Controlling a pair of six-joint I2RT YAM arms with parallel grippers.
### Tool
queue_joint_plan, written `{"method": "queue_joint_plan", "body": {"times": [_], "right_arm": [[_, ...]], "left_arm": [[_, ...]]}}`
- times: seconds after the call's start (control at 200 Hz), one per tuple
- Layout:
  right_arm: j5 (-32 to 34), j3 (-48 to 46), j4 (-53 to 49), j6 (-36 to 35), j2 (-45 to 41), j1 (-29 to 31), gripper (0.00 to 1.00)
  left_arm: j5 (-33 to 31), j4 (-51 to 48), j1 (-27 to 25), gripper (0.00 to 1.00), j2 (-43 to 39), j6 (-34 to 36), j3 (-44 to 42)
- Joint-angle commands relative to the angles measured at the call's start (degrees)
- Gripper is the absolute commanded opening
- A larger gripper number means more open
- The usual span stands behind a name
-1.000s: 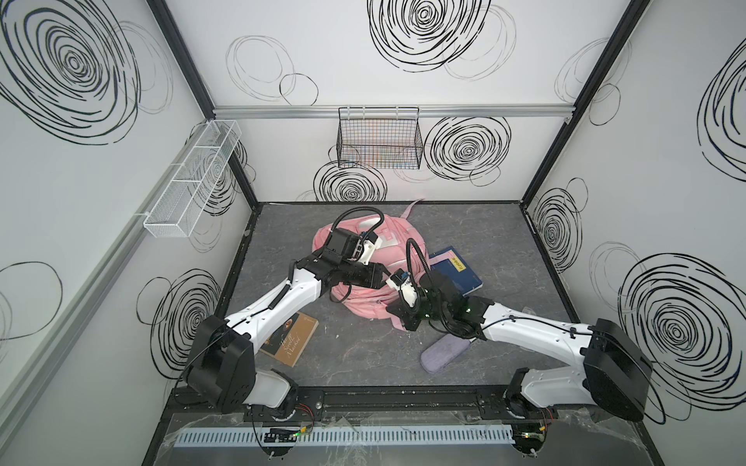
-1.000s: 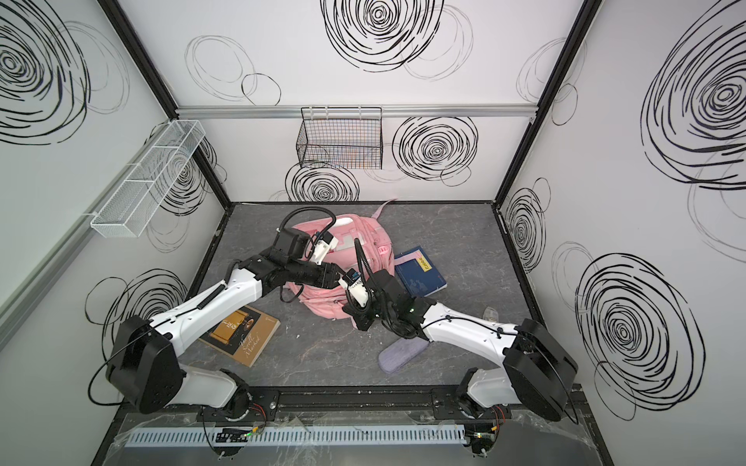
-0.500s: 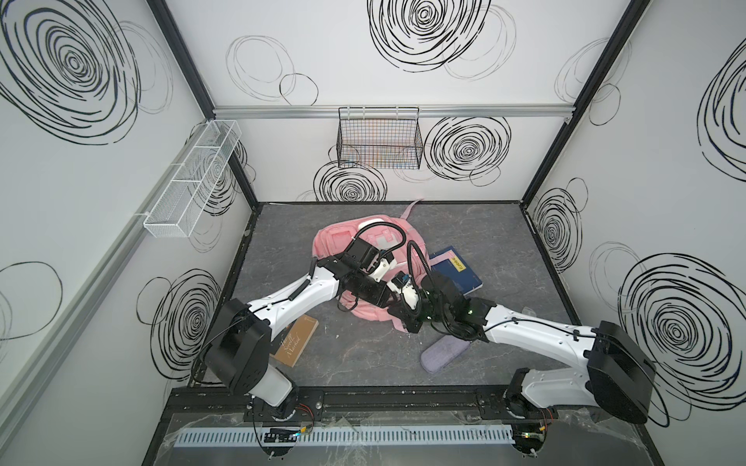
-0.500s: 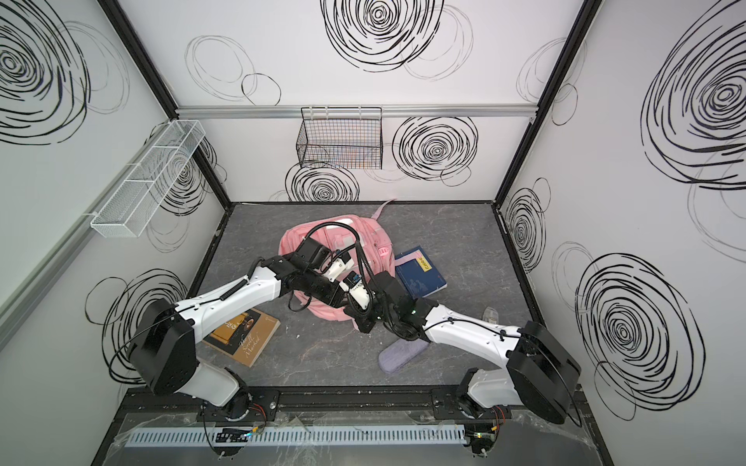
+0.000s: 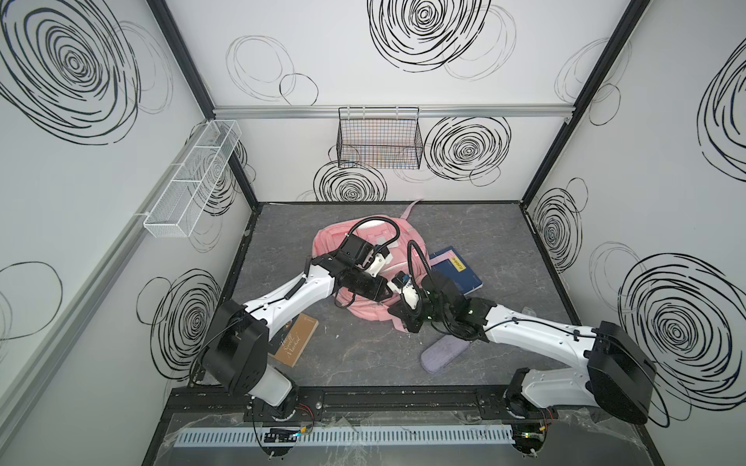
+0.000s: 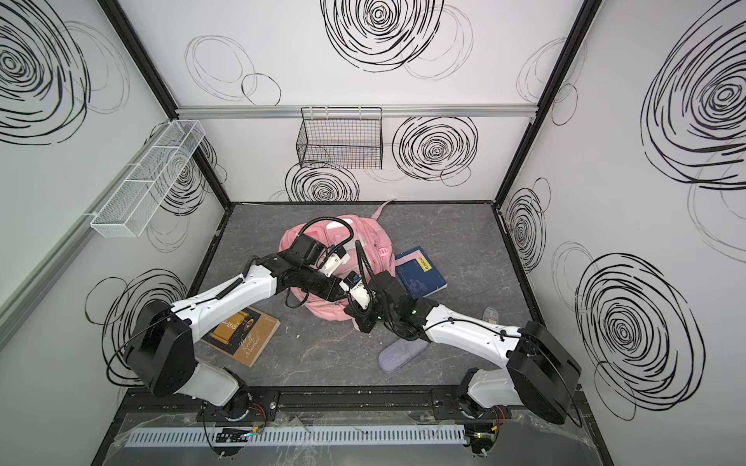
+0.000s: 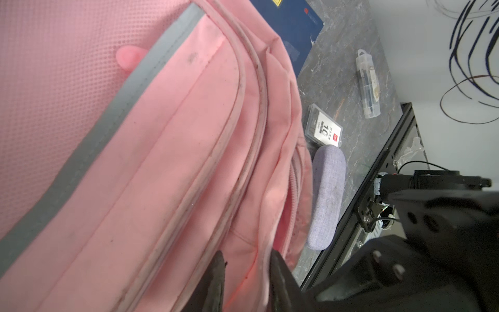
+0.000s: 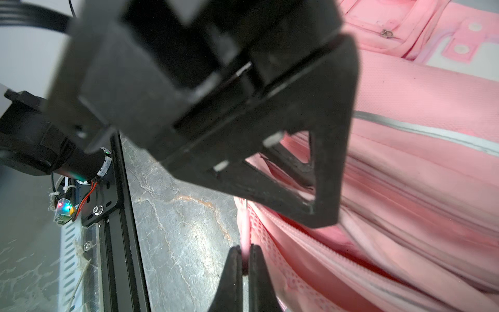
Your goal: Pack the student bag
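My right hand (image 8: 244, 254) gripped and my left hand (image 7: 246, 259) was closing on the near edge of the student bag (image 5: 369, 316), which lay in the middle of the desk (image 5: 363, 363).

The right hand was pinched tight on a thin pink tab (image 8: 245, 229) by the zip. The left hand was closing on a fold of fabric just beside it, and its fingers ran out of the left wrist view. My wrists hid much of the bag's front in both top views.
Around the bag I counted two books: a blue book (image 5: 458, 272) touching it and a brown book (image 5: 296, 341) partly under my left arm. There was also one grey-lilac pouch (image 5: 442, 355), one small card box (image 7: 324, 129) and one clear tube (image 7: 367, 83).
On the walls hung a black wire basket (image 5: 379, 141), its contents too faint to make out, and a white mesh tray (image 5: 193, 181) with three compartments.
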Motion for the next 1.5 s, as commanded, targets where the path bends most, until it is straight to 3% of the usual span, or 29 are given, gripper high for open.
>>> {"method": "queue_joint_plan", "body": {"times": [0.0, 0.155, 0.34, 0.355, 0.53, 0.715, 1.211, 1.496], "right_arm": [[-1.1, 0.2, 2.8, -0.7, -1.9, 0.1, 0.0], [-0.7, 0.4, 2.7, -0.8, -2.4, 0.2, 0.0], [-0.4, 0.4, 2.4, -0.7, -2.5, 0.2, 0.0], [-0.5, 0.4, 2.4, -0.7, -2.5, 0.2, 0.0], [0.3, 0.4, 2.0, -0.8, -3.0, 0.1, 0.0], [1.5, 1.0, 1.7, -1.3, -2.8, 0.5, 0.0], [0.7, 8.2, 6.1, -0.7, 6.1, 5.1, 0.0], [2.0, 9.9, 10.0, 1.0, 9.6, 7.3, 0.0]], "left_arm": [[2.4, 2.5, 0.3, 0.24, -0.4, -0.4, 0.6], [1.8, 2.9, 0.4, 0.17, -0.1, -0.2, 0.1], [1.6, 3.7, 0.9, 0.04, -0.6, -0.6, -0.4], [1.5, 3.7, 1.0, 0.0, -0.6, -0.7, -0.4], [1.3, 5.9, 2.0, 0.0, -2.0, -2.7, -0.9], [0.6, 12.6, 3.2, 0.0, -5.5, -10.0, -2.0], [-1.7, 23.7, 3.2, 0.0, -11.0, -24.8, -1.6], [-2.5, 26.1, 3.5, 0.0, -12.0, -28.4, 1.0]]}}
